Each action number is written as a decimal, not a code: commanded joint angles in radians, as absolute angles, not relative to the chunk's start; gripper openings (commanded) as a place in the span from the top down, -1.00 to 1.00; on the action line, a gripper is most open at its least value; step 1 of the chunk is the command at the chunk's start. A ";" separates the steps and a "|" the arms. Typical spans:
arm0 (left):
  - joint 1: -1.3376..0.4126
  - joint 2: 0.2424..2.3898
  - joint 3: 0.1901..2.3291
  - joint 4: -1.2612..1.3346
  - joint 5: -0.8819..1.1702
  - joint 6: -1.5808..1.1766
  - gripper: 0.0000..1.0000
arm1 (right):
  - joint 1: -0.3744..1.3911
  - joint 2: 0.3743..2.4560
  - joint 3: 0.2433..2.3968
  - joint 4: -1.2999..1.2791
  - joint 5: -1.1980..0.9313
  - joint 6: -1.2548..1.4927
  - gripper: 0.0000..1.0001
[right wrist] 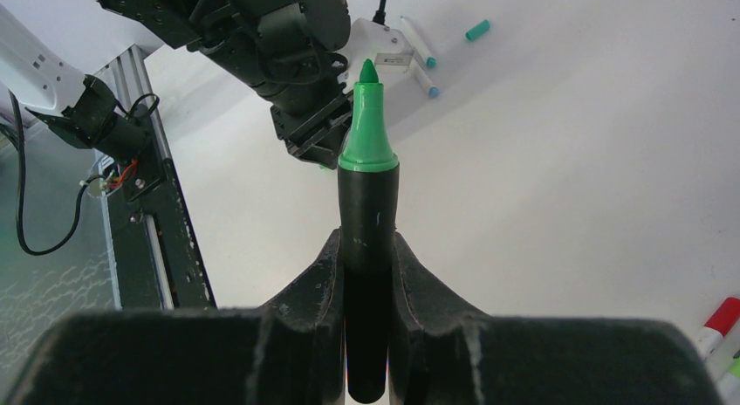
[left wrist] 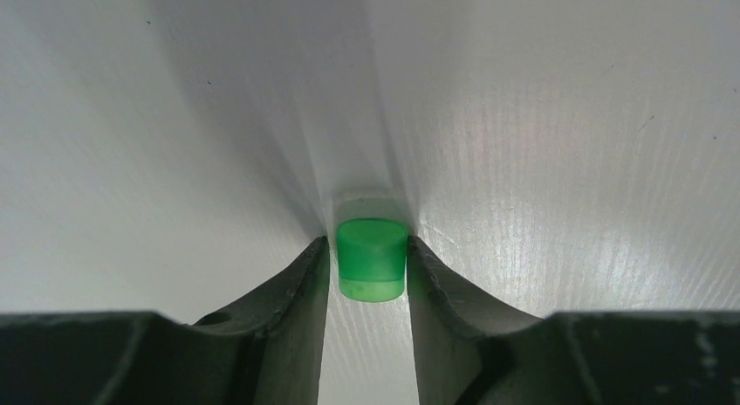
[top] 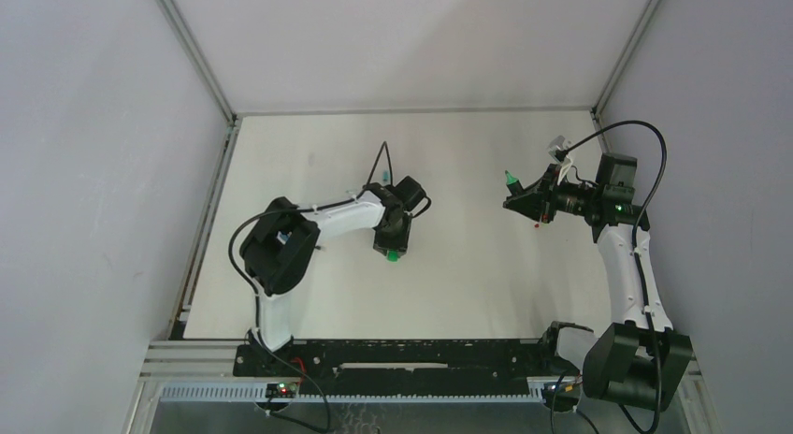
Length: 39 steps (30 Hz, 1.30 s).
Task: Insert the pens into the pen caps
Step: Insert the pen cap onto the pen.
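My left gripper (top: 394, 251) points down at the table, closing on a chunky bright green cap (left wrist: 371, 257). Both fingertips (left wrist: 316, 274) stand at its sides and the cap sits at the table surface. The cap shows as a green spot in the top view (top: 394, 258). My right gripper (right wrist: 368, 248) is shut on a thick black marker (right wrist: 368, 213). Its green tip (right wrist: 367, 117) points toward the left arm. In the top view the right gripper (top: 520, 198) holds the marker (top: 511, 180) above the table, to the right of the left gripper and apart from it.
Two white pens with teal tips (right wrist: 419, 44) and a teal cap (right wrist: 476, 30) lie beyond the left arm (right wrist: 279, 38). A red-and-white pen (right wrist: 720, 322) lies at the lower right. The black rail (right wrist: 161, 222) marks the near edge.
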<state>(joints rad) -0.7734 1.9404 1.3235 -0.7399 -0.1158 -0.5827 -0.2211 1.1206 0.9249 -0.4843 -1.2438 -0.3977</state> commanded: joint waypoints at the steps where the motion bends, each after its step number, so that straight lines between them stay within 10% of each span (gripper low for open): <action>1: -0.765 1.985 1.364 -0.762 -0.072 -0.544 0.18 | -0.222 1.112 0.960 -0.484 -1.267 -0.397 1.00; 12: -0.756 2.013 1.378 -0.765 -0.039 -0.527 0.21 | -0.222 1.109 0.960 -0.482 -1.267 -0.399 1.00; 24: -0.750 1.923 1.331 -0.684 -0.055 -0.533 0.75 | -0.223 1.111 0.960 -0.494 -1.283 -0.412 1.00; 39: -0.752 1.455 0.986 0.036 0.155 -0.691 1.00 | -0.146 1.114 0.960 -0.565 -1.387 -0.507 1.00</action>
<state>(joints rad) -0.7547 1.5429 1.0603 -0.2893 0.0433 -0.5922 -0.1844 1.1206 0.9249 -0.5522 -1.3533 -0.4694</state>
